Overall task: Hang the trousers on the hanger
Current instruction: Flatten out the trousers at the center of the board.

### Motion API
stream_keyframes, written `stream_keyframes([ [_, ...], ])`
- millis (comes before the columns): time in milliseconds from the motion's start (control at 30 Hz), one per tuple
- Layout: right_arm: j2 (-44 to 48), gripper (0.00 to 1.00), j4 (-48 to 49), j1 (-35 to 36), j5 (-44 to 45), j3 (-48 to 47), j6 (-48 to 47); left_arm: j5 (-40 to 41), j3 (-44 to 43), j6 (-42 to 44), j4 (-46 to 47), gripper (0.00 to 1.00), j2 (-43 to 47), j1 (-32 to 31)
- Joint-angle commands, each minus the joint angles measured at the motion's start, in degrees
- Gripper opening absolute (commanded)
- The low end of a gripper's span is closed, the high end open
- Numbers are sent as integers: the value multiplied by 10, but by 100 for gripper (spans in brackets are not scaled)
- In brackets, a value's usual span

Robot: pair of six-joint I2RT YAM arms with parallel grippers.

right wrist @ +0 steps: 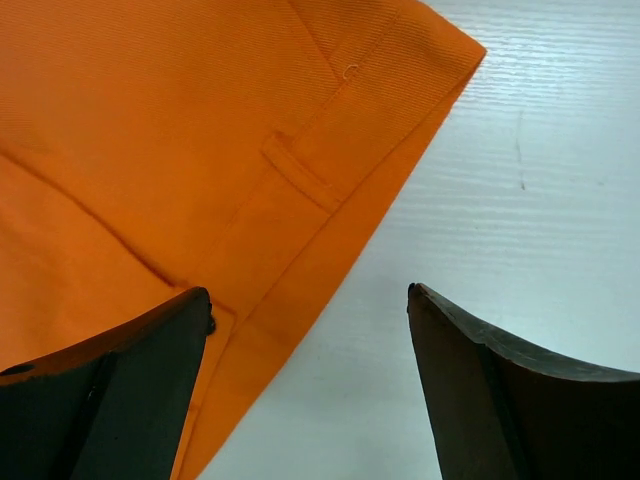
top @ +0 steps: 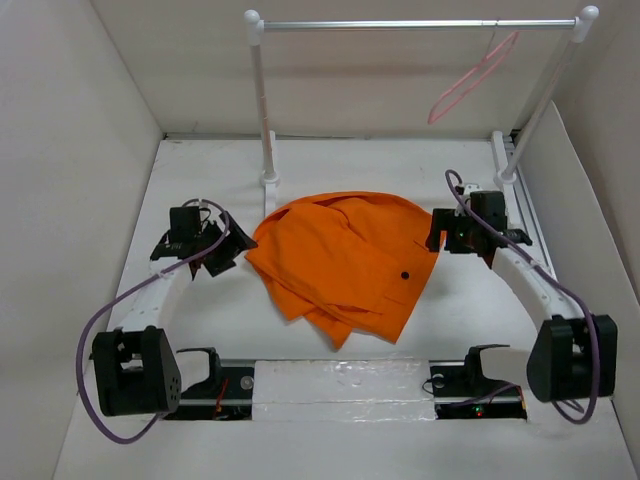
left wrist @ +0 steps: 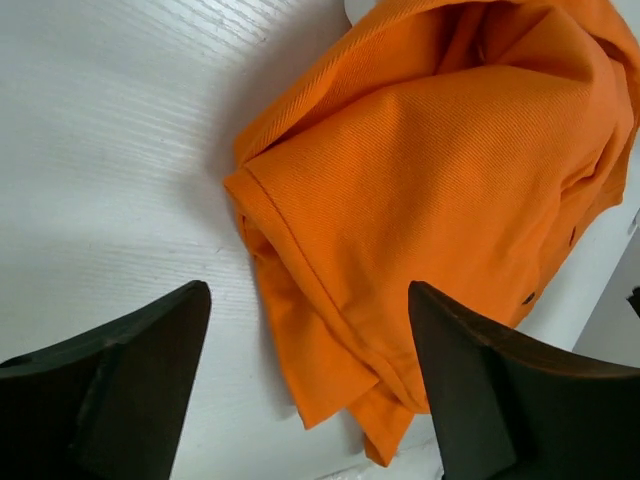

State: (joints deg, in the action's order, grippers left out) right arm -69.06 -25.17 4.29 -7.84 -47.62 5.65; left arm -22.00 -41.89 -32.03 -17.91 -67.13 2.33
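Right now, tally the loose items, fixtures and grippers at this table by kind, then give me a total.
Garments: 1, the orange trousers
Hangers: 1, the pink hanger
Rails: 1, the rail
Grippers: 2, the left gripper and the right gripper, both open
Total: 5

The top external view looks down from above and behind the arm bases (top: 205,380), facing the back wall (top: 380,80), far enough off to hold the whole desk (top: 470,320) and the rail (top: 420,24). The left wrist view sits close over the desk, looking between the left hand's (left wrist: 310,290) tips at the trousers' (left wrist: 450,180) folded corner. The right wrist view, equally close, looks past the right hand (right wrist: 310,290) at their waistband edge. All three views share the trousers.
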Motion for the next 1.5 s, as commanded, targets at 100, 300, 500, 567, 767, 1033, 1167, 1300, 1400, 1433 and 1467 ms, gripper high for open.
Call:
stream_keyframes([
  [100, -95, 87, 118, -18, -73, 17, 6, -38, 28, -28, 117, 84, -51, -19],
  [300, -139, 88, 167, -7, -71, 54, 27, -43, 52, -50, 175, 83, -98, -25],
  [500, -148, 79, 213, 5, -43, 68, 48, -50, 53, -58, 231, 59, -172, -25],
  [567, -167, 77, 203, 12, -52, 59, 53, -52, 55, -61, 243, 45, -182, -25],
  [767, -218, 66, 202, 31, -72, 33, 104, -45, 50, -72, 250, 26, -186, -25],
  [1033, -152, 0, 176, 69, -18, -1, 94, -37, 17, -72, 201, 0, -128, -13],
  [1167, -80, 0, 108, 86, 11, -78, 46, -10, -117, -38, 85, 0, -55, 2],
  [1300, -34, 0, 25, 114, -29, -220, 3, 79, -369, 4, -39, 0, -10, 2],
  [1400, -10, 0, -59, 139, -55, -303, -28, 128, -517, 26, -124, 0, 11, 2],
  [1433, -3, 0, -91, 139, -52, -344, -35, 149, -547, 32, -151, 0, 23, 2],
  [1467, 7, 0, -100, 127, -54, -353, -37, 159, -591, 40, -164, 0, 27, -7],
])
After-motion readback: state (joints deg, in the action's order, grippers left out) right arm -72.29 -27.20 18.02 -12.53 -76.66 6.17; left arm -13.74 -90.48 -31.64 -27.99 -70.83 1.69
